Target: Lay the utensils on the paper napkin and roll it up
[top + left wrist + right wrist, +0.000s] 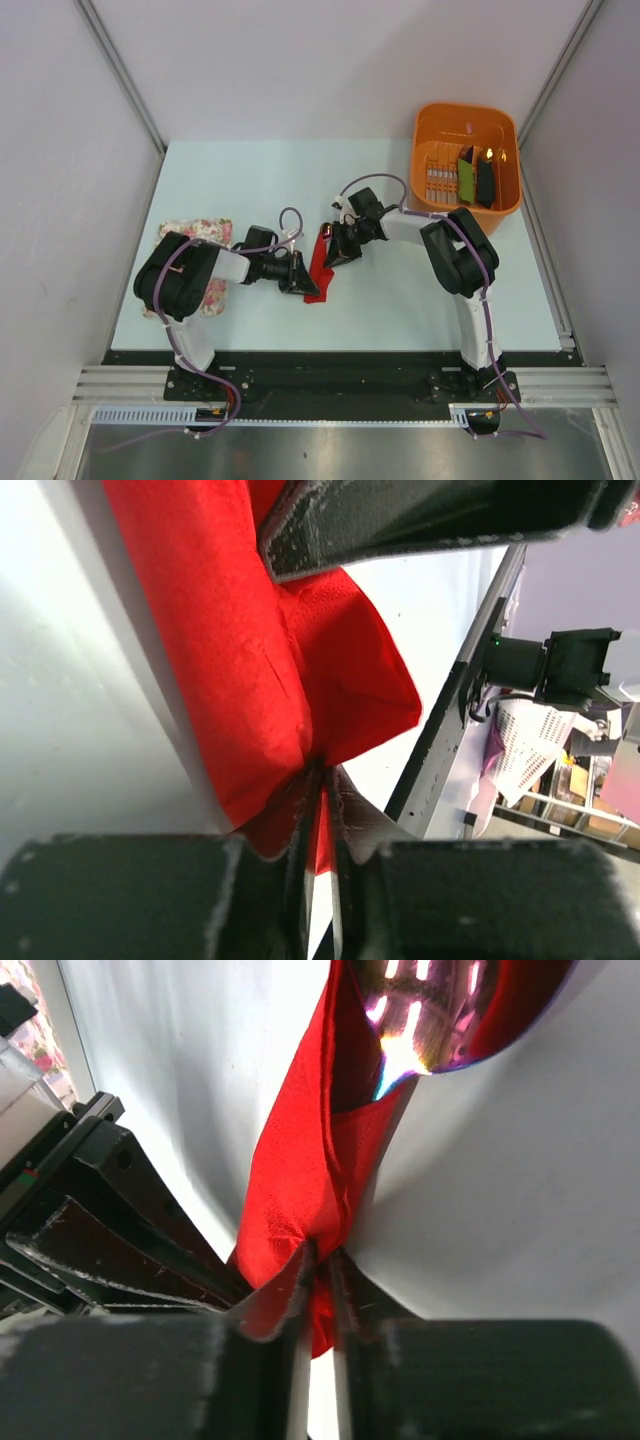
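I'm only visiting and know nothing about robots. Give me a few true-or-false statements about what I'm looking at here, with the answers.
1. The red paper napkin lies flat and fully spread out. False: it is gathered into a narrow bundle.
2. The left arm's jaws and the right arm's jaws both pinch that napkin. True.
3. A shiny dark red spoon bowl pokes out of one end of the napkin. True.
4. The orange plastic basket is empty. False: green and black oblong items sit inside it.
5. The white floral cloth lies right beside the basket. False: it lies far off, at the opposite, left side.
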